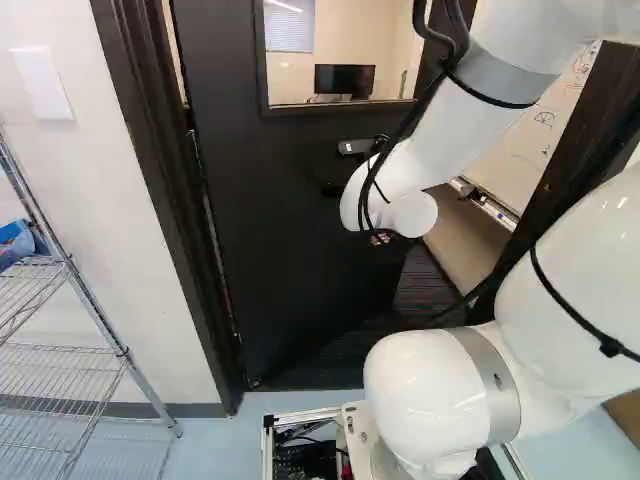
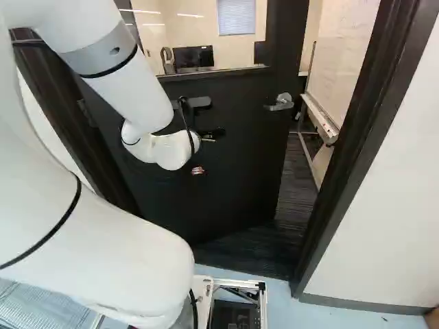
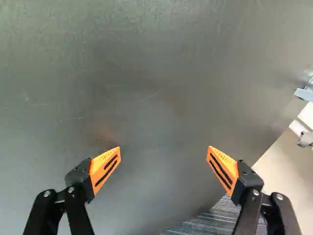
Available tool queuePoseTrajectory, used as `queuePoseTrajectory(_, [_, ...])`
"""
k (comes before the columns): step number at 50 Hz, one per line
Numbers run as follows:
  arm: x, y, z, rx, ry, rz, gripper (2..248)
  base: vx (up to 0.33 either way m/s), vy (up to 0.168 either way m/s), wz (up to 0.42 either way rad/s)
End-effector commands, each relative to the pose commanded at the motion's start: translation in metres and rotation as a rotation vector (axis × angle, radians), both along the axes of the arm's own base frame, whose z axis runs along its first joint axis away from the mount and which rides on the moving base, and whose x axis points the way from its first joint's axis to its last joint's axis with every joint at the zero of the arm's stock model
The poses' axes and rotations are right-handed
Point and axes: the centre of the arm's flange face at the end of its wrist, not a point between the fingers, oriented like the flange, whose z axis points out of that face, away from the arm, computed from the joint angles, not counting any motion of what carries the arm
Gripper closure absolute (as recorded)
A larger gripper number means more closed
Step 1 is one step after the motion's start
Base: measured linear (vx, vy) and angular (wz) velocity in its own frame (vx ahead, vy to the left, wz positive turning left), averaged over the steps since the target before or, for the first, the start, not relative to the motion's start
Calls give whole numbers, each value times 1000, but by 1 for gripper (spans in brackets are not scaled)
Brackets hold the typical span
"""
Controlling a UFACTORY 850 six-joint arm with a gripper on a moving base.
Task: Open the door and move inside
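The black door (image 2: 240, 164) stands ajar, hinged on its left side, with a gap at its right edge. Its lever handle (image 2: 280, 102) shows near that free edge in the right base view. The gripper (image 2: 207, 136) is in front of the door panel, left of the handle, partly hidden by the white wrist. In the wrist view the gripper (image 3: 164, 149) is open, its orange pads far apart, with nothing between them but the dark door face (image 3: 146, 88) ahead. Whether the fingers touch the door I cannot tell. Part of the handle (image 3: 305, 92) shows beyond the right-hand finger.
The door frame's dark right post (image 2: 357, 144) and left post (image 1: 165, 190) flank the doorway. Through the gap are dark carpet (image 2: 298, 185) and a whiteboard (image 2: 343, 62) on a stand. A wire shelf (image 1: 65, 350) stands by the wall left of the doorway.
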Motion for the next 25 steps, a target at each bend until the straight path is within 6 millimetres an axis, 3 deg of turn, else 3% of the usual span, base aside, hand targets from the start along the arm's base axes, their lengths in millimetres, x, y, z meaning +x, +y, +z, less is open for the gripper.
queuePoseTrajectory(25, [0, -11, 0, 97, -4, -161, 3, 0, 0, 0])
